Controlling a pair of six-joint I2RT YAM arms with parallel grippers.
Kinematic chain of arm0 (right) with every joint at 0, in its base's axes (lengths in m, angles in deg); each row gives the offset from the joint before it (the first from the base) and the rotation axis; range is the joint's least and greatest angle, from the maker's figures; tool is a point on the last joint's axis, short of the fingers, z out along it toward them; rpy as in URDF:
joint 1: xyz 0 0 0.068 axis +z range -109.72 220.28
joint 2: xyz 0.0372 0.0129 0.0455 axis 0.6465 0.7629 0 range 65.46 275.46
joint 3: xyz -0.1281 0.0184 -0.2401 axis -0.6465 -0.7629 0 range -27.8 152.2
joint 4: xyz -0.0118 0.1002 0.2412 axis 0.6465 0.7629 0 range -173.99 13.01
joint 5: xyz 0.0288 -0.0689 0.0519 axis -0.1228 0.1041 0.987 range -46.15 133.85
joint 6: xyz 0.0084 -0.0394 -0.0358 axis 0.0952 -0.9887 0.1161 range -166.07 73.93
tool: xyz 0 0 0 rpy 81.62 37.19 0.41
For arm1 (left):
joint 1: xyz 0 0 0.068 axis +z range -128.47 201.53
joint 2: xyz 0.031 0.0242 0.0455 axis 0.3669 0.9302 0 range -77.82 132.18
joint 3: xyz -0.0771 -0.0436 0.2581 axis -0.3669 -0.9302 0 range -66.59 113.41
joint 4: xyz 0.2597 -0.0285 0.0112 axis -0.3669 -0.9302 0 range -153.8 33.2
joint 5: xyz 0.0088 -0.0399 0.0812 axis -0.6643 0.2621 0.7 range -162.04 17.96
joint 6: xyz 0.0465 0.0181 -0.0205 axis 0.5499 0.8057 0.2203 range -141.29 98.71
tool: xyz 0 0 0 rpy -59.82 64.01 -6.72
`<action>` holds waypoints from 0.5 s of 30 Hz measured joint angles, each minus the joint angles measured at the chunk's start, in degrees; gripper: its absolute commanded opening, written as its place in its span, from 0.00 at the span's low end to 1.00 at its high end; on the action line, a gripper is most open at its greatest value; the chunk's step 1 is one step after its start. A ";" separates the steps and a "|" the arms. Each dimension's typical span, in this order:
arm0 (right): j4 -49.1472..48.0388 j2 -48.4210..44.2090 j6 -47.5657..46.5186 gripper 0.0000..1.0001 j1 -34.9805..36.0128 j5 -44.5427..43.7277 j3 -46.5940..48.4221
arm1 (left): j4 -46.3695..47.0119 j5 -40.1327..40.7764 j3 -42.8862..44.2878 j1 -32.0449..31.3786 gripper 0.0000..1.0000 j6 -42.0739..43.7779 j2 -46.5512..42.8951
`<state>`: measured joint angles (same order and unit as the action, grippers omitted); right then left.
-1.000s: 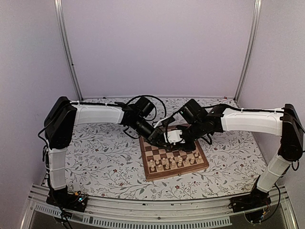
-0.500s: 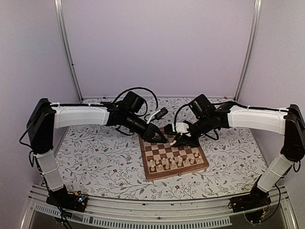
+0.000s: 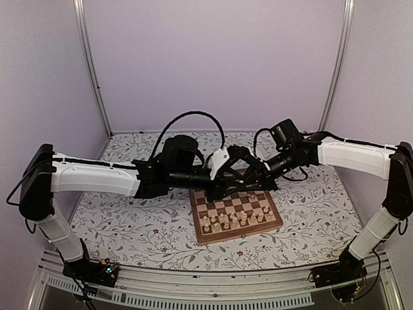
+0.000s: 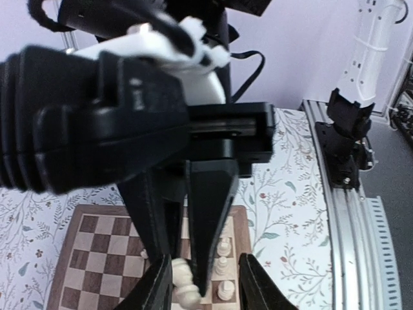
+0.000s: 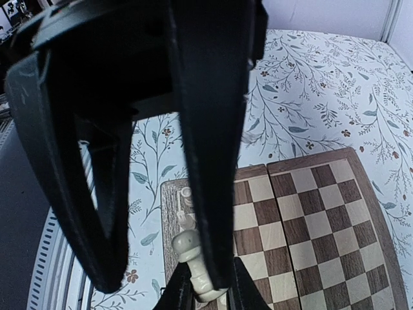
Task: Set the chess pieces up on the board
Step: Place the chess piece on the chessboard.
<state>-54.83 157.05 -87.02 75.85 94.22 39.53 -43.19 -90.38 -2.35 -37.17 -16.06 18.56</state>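
Observation:
Both grippers meet, crossed, above the far side of the board [image 3: 213,206]. My right gripper [image 5: 205,294] is shut on a cream chess piece [image 5: 197,258] with a round head, which it holds tilted over the board's corner [image 5: 169,213]. My left gripper [image 4: 206,290] is open, its fingers [image 4: 157,289] standing on either side of the right gripper's finger and the held piece [image 4: 181,283], which lies close to its left finger. Several more chess pieces [image 3: 232,219] stand in the board's near rows. In the top view the arms hide the held piece.
The board lies on a floral-patterned tabletop [image 3: 142,219]. Three pieces [image 4: 223,266] stand in a file along the board's edge below the grippers. A metal rail [image 3: 213,287] with both arm bases runs along the near edge. Purple walls enclose the other sides.
My left gripper has opened and risen, and its arm has stretched out further right. My right gripper has closed a little on the piece and its arm has drawn back rightward.

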 measured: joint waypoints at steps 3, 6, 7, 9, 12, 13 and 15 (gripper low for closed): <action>0.04 0.00 0.31 0.13 -0.02 1.36 0.00 | 0.46 1.86 0.59 0.00 0.38 1.46 1.05; 0.13 0.00 0.50 0.13 -0.09 2.14 0.00 | 0.48 3.28 0.59 -0.02 0.38 2.40 1.14; 0.11 0.00 0.55 0.13 -0.11 2.27 0.00 | 0.55 3.76 0.59 -0.02 0.38 2.73 1.14; 0.15 0.00 0.66 0.13 -0.31 2.40 0.00 | 0.59 4.37 0.59 -0.02 0.36 3.15 1.14; 0.17 0.00 0.68 0.13 -0.44 2.51 0.00 | 0.63 5.31 0.59 -0.02 0.34 3.63 1.14; 0.17 0.00 0.70 0.13 -0.48 2.51 0.00 | 0.59 5.46 0.59 -0.02 0.33 3.78 1.14; 0.24 0.00 0.70 0.13 -0.61 2.54 0.00 | 0.55 5.77 0.59 -0.02 0.31 3.98 1.14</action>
<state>-54.59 157.05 -86.32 75.24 96.75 39.53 -42.64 -84.61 -1.76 -37.19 -12.08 19.70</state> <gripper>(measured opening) 0.153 0.337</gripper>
